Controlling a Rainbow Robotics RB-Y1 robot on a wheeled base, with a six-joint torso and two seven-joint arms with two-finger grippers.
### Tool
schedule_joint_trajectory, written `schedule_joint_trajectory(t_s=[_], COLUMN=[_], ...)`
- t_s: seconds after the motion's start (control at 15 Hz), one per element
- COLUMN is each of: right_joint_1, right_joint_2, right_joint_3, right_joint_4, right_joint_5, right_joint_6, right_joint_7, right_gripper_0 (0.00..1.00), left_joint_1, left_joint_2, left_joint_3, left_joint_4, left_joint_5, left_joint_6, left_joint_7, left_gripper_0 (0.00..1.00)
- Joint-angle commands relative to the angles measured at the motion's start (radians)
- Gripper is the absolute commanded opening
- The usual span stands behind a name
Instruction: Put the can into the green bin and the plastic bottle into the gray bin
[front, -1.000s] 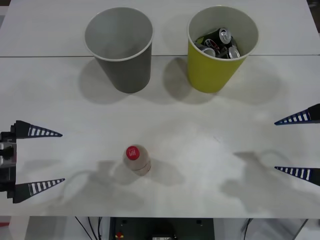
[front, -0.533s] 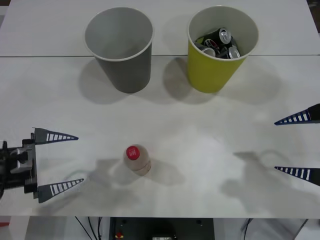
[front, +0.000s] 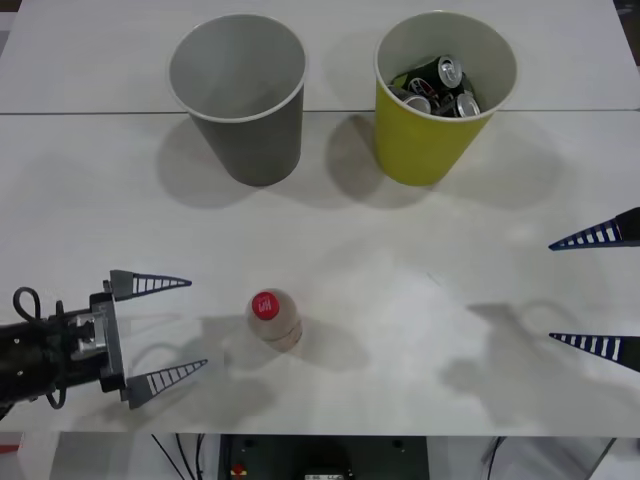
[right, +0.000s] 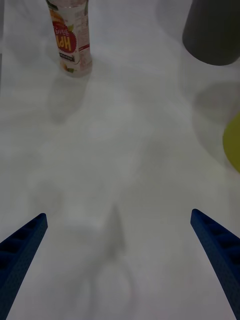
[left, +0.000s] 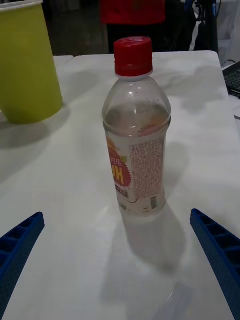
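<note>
My left gripper (front: 168, 331), fingers spread wide, sits low near the table's (front: 420, 250) front-left corner, facing the upright plastic bottle (front: 272, 319) by the front edge. A finger could clip and topple it. My right gripper (front: 600, 290) waits spread at the right edge.

I had the left end effector (front: 170, 330) low at the near left, fingers spread wide and pointing right. The right end effector (front: 595, 290) sat at the right edge, fingers apart.
</note>
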Motion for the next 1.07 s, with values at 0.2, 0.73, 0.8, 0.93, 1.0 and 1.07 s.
schedule_joint_trajectory(t_s=[0.2,0.73,0.8,0.93,1.0,1.07], right_joint_1=[0.000,0.000,0.000,0.000,0.000,0.000], right_joint_2=[0.000,0.000,0.000,0.000,0.000,0.000], right_joint_3=[0.000,0.000,0.000,0.000,0.000,0.000], right_joint_4=[0.000,0.000,0.000,0.000,0.000,0.000], right_joint_5=[0.000,0.000,0.000,0.000,0.000,0.000], right_joint_6=[0.000,0.000,0.000,0.000,0.000,0.000], right_joint_7=[0.000,0.000,0.000,0.000,0.000,0.000], right_gripper_0=[1.00,1.00,1.00,1.00,1.00,1.00], left_joint_1=[-0.012,-0.096,-0.098,-0.099,-0.101,-0.101], left_joint_2=[-0.093,-0.196,-0.211,-0.231,-0.242,-0.251], left_joint_3=[-0.002,-0.051,-0.052,-0.052,-0.052,-0.051], left_joint_4=[0.015,0.118,0.118,0.118,0.118,0.118], left_joint_5=[-0.011,-0.032,-0.047,-0.064,-0.066,-0.075], left_joint_6=[-0.014,-0.033,-0.033,-0.033,-0.031,-0.031], left_joint_7=[0.000,-0.009,-0.010,-0.015,-0.015,-0.015], left_gripper_0=[1.00,1.00,1.00,1.00,1.00,1.00])
